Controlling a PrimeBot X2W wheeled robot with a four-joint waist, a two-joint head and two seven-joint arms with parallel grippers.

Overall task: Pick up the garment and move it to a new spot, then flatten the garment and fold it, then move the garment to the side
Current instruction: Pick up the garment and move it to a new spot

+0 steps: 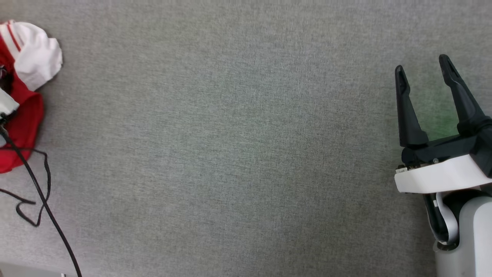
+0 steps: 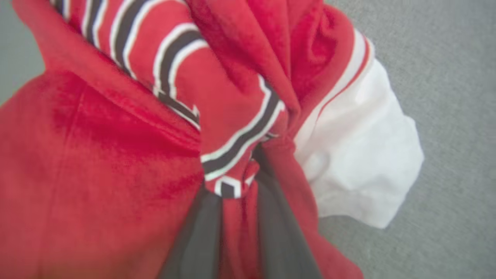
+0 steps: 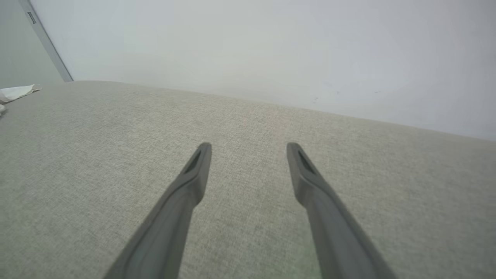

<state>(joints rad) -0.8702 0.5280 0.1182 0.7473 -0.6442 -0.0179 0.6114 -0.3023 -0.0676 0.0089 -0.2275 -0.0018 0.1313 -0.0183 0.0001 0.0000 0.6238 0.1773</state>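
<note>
Our left gripper (image 2: 236,174) has its 2 dark fingers (image 2: 201,236) drawn close together on a pinch of the garment (image 2: 116,155). A ridge of red cloth with black-and-white lettering is squeezed between them, so we judge the grip taken, though how firm it is we cannot tell. In the head view the garment (image 1: 27,107) lies bunched at the left edge of the grey surface (image 1: 246,154), a white sleeve (image 1: 36,57) on its far side and a black cable (image 1: 38,200) trailing near it. Crumpled like this it shows no clear long axis. Our right gripper (image 1: 422,65) hangs at the right with its fingers spread wide and nothing between them, well apart from the garment; its wrist view shows the same gap (image 3: 248,146) over bare surface. The left arm is therefore the nearer 1, and the open surface lies to the garment's right, so the carry should run that way.
</note>
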